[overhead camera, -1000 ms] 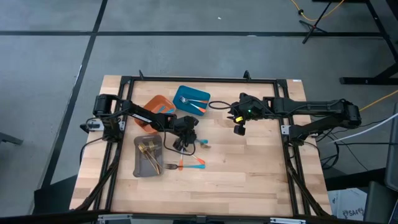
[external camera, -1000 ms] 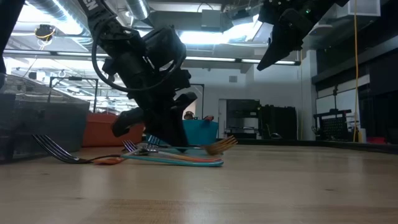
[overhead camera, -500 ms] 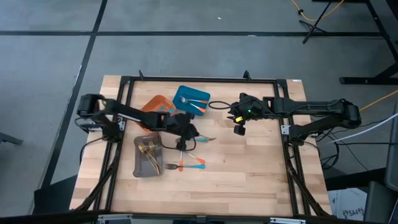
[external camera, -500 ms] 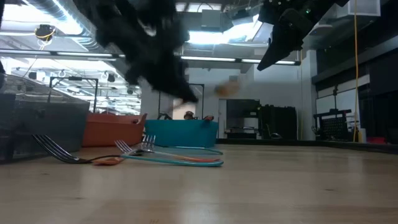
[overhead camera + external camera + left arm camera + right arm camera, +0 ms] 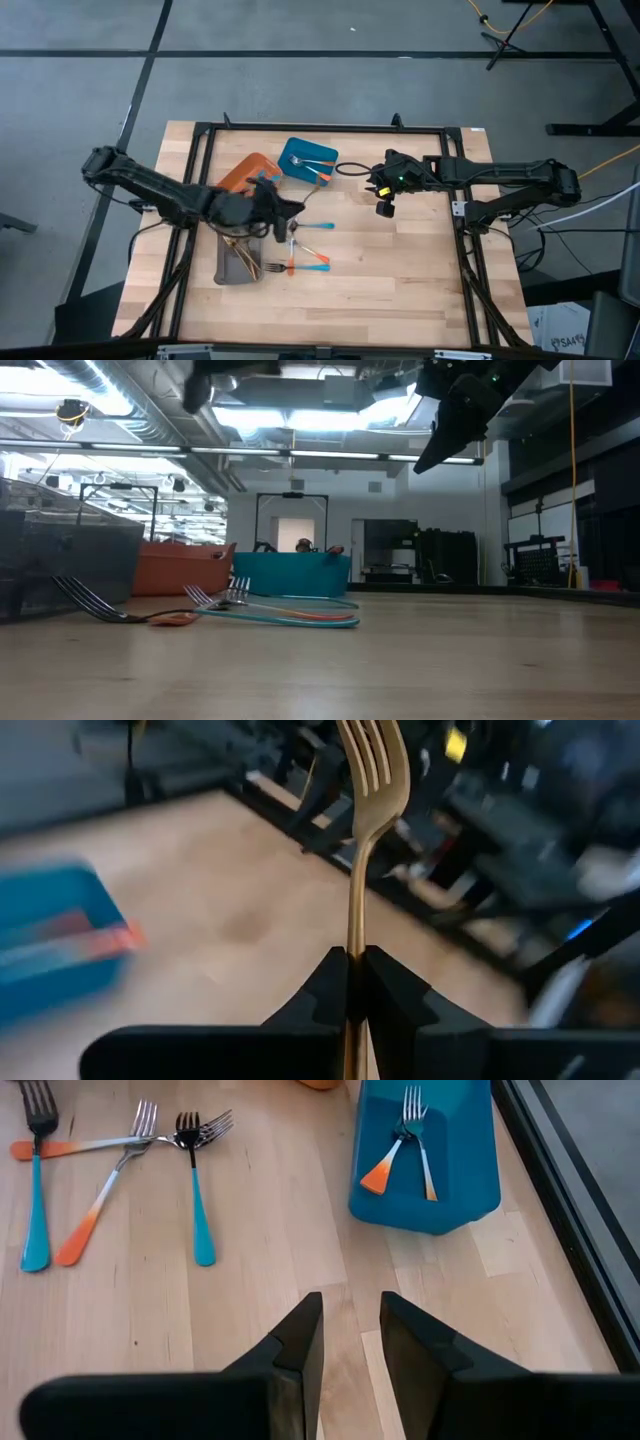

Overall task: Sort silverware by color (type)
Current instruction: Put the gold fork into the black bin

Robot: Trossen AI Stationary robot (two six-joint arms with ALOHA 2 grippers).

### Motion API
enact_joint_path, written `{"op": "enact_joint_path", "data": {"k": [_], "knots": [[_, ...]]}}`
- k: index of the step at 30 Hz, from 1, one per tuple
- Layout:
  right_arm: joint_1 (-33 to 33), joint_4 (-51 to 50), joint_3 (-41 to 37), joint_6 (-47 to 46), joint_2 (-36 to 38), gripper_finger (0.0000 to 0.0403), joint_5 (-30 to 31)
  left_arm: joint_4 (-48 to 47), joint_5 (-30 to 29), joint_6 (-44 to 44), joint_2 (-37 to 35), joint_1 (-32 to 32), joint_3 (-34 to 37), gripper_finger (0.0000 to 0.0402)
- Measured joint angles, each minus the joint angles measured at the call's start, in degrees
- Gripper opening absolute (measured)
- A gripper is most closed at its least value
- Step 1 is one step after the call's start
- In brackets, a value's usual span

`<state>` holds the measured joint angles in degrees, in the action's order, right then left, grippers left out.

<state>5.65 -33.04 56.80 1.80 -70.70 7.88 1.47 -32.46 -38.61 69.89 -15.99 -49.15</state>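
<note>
The left gripper (image 5: 350, 982) is clenched on a gold fork (image 5: 368, 810) by its handle, tines up at centre frame in the left wrist view; thin, stiff, likely slippery, so grip it mid-handle. The right gripper (image 5: 350, 1330) hangs empty, its jaws parted, at bottom centre of its own view

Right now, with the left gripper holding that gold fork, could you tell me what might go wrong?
The left gripper pinches the gold fork only by its thin handle, so it could swivel or slip. The grey tray below already holds gold pieces, so a drop might bounce out. The right gripper waits open near the blue tray.
</note>
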Motion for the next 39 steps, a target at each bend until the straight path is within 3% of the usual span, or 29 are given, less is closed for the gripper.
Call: {"op": "enact_joint_path", "data": {"k": [7,11,16,30,39], "knots": [[-0.02,0.0,0.0,0.01,0.0,0.0092,-0.01,-5.76,-0.3,-35.38,-1.6,-8.99,0.0,0.0016],[0.0,0.0,0.0,0.02,0.0,0.0092,0.01,-10.5,0.02,-50.0,-1.6,-13.2,0.0,0.0015],[-0.02,0.0,0.0,0.16,0.0,0.0092,0.0,-18.71,-1.85,-59.21,-1.58,-15.64,0.0,0.0015],[-0.02,0.0,0.0,0.17,0.0,0.0092,0.0,-36.62,6.58,-87.08,-1.86,-22.37,0.0,0.0015],[-0.01,0.0,0.0,0.17,0.0,0.0092,0.0,-45.26,6.98,-94.42,-1.86,-27.91,0.0,0.0015]]}}
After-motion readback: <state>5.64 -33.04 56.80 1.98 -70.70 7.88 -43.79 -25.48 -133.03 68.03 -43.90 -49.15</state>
